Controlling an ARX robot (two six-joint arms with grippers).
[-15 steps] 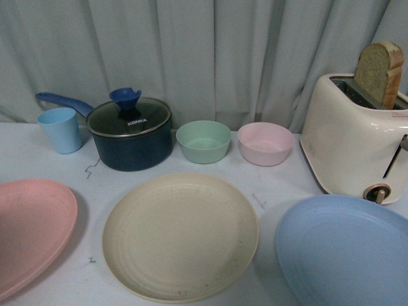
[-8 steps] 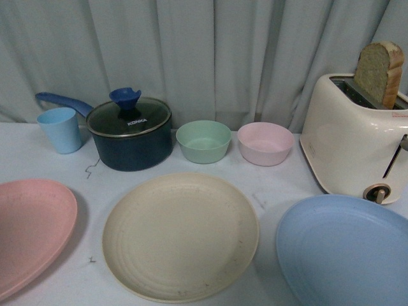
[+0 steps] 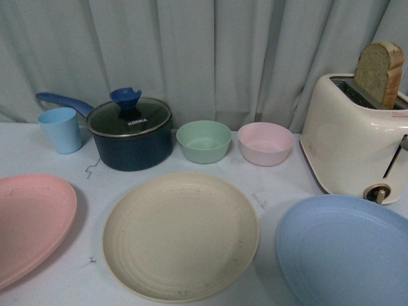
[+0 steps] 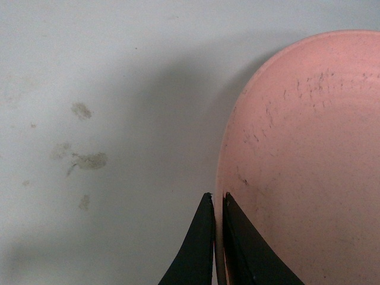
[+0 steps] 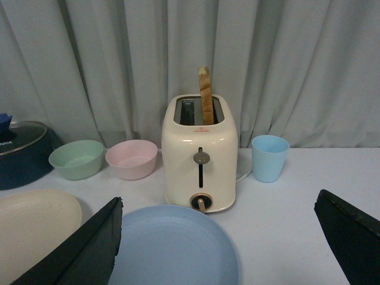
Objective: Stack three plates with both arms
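Observation:
Three plates show in the front view. The pink plate (image 3: 29, 223) is at the left. In the middle lies the cream-beige plate (image 3: 180, 234), and the light blue plate (image 3: 344, 252) lies at the right. In the left wrist view my left gripper (image 4: 218, 199) is shut on the rim of the pink plate (image 4: 303, 172), one black finger on each side. My right gripper (image 5: 218, 199) is open and is held back in front of the light blue plate (image 5: 172, 246). Neither arm appears in the front view.
Behind the plates stand a light blue cup (image 3: 59, 129), a dark lidded saucepan (image 3: 130, 132), a green bowl (image 3: 203, 141) and a pink bowl (image 3: 265, 143). A cream toaster (image 3: 352, 143) holding bread stands at the right. A second blue cup (image 5: 269, 157) stands beside the toaster.
The pink plate's far edge and near edge have moved up slightly in the front view. The other plates have not moved.

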